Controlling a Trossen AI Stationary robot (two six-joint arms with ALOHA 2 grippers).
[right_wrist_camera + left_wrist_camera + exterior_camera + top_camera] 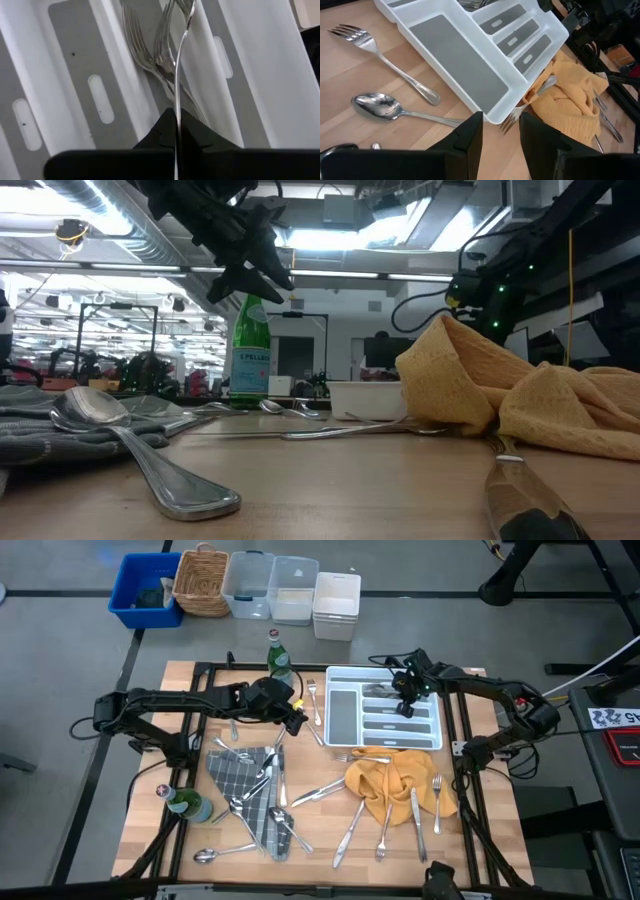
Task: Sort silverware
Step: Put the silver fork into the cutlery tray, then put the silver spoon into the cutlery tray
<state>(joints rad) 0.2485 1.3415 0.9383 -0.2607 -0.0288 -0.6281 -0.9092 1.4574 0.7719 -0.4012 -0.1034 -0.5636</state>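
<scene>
The silverware lies scattered on the table, several pieces on a grey checked cloth (250,785) and several on and around a yellow cloth (395,780). A white compartmented tray (345,715) sits at the far middle, with forks (150,55) lying in one narrow compartment. My right gripper (405,705) hangs over that tray, shut on a fork (176,60). My left gripper (298,723) stands open and empty above the table left of the tray. A fork (385,60) and a spoon (380,107) lie on the wood just beyond it. My right gripper pinches the fork's handle (176,112) between its two fingers. The fingers slant down from above, and the fork runs on in line with them, seen edge on. Its tine end (182,6) is over the forks in the tray; whether it touches them I cannot tell.
A green glass bottle (278,658) stands at the far edge left of the tray, and another bottle (190,805) at the near left. One fork's tines (512,117) poke out under the tray's near corner. Bins and a basket (205,580) sit beyond the table.
</scene>
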